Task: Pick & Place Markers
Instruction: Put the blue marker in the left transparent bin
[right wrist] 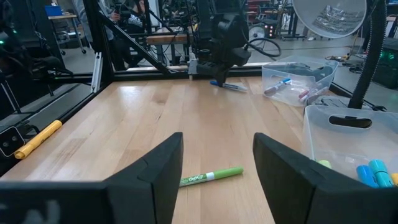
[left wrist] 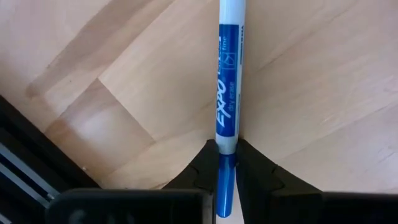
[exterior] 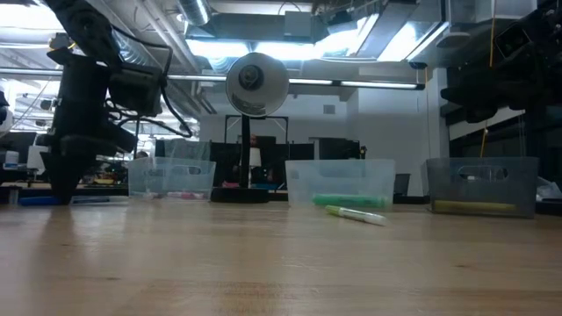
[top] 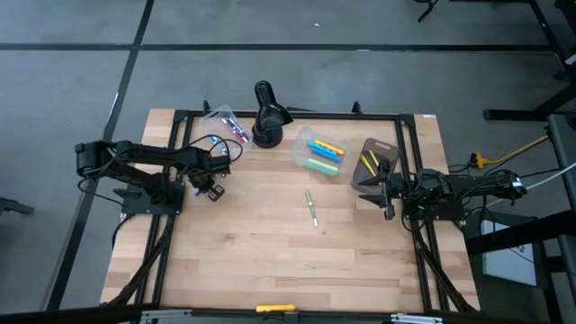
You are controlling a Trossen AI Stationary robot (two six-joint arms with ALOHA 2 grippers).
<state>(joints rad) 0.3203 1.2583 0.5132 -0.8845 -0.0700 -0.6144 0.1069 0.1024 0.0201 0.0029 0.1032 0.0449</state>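
Fingers of the left gripper (left wrist: pixel 226 177) are clamped on a blue marker (left wrist: pixel 228 81) near one end, its barrel lying low over the table (top: pixel 270 261), between the desk lamp (top: pixel 266 112) and the table's left edge. Right gripper (right wrist: pixel 217 174) waits beyond the middle tub (top: pixel 321 151), on the side away from the lamp, fingers spread wide and empty. A green marker (top: pixel 310 208) lies loose in front of the middle tub. These pens look light, stiff and smooth-barrelled; a mid-barrel grip across the width should stop them swinging or slipping.
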